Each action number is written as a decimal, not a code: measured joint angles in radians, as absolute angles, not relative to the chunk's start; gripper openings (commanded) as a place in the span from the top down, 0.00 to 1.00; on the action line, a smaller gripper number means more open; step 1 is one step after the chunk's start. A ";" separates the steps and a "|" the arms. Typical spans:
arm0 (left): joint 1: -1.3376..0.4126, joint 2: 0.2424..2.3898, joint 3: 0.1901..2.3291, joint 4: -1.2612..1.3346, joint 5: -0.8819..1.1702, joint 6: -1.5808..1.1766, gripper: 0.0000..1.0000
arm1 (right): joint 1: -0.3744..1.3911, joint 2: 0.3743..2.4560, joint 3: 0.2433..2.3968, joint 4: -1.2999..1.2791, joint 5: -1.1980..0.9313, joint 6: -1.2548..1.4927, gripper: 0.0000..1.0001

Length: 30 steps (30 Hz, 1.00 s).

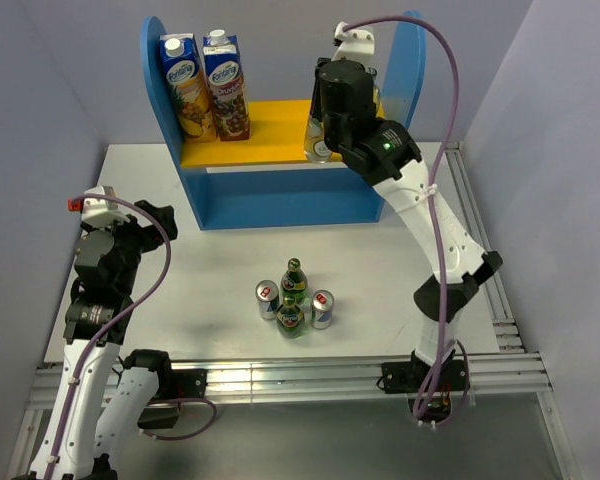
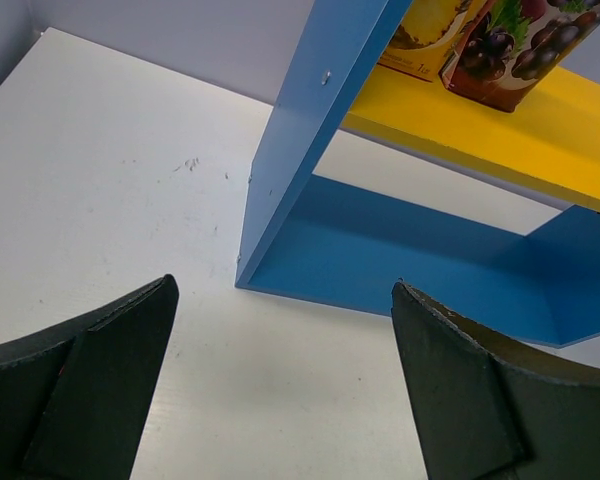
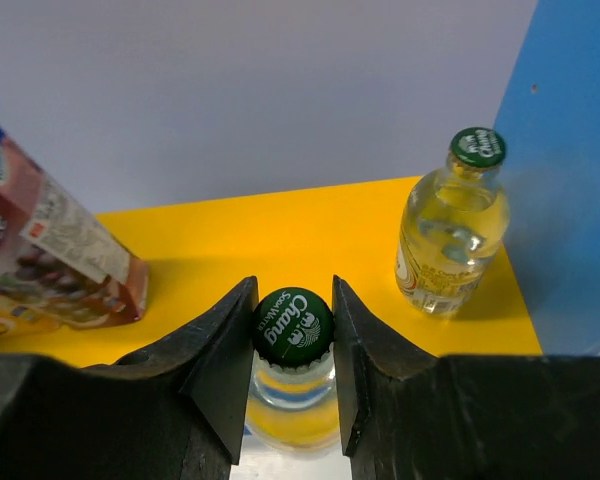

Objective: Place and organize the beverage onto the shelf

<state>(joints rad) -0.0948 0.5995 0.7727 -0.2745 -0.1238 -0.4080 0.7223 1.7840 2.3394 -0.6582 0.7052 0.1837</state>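
With right gripper (image 3: 292, 290), clamped clear bottle (image 3: 292, 330) by neck over shelf (image 1: 280, 195) board's front edge; likely needed next: seating, then release. Had left gripper (image 2: 283, 288) spread, idle.

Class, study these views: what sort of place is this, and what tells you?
Probably a robotics lab test cell, staged like a shop: two robot arms bolted to aluminium rails beside a white table, plus a blue shelf holding juice cartons.

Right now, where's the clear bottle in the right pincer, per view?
Top external: clear bottle at the front edge of the yellow board, right of centre, mostly hidden from above.
Left wrist: not in it.
Right wrist: clear bottle bottom centre, cap held in the right pincer.
Shared landmark: yellow board, in all three.
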 measured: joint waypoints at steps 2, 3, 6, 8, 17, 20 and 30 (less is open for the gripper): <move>-0.095 0.599 0.773 -0.274 -0.120 -0.408 0.06 | 0.706 1.818 2.346 -0.658 0.694 0.176 1.00; -0.095 0.599 0.773 -0.274 -0.120 -0.408 0.06 | 0.699 1.835 2.351 -0.657 0.692 0.169 1.00; -0.095 0.599 0.772 -0.274 -0.117 -0.408 0.06 | 0.685 1.882 2.358 -0.646 0.689 0.141 1.00; -0.095 0.599 0.772 -0.274 -0.115 -0.408 0.06 | 0.678 1.907 2.373 -0.628 0.692 0.121 1.00; -0.094 0.599 0.772 -0.274 -0.108 -0.408 0.06 | 0.639 1.927 2.389 -0.582 0.689 0.087 1.00; -0.094 0.599 0.772 -0.274 -0.103 -0.408 0.06 | 0.618 1.937 2.390 -0.569 0.688 0.084 1.00; -0.094 0.599 0.772 -0.274 -0.099 -0.408 0.06 | 0.567 1.997 2.390 -0.434 0.680 0.067 1.00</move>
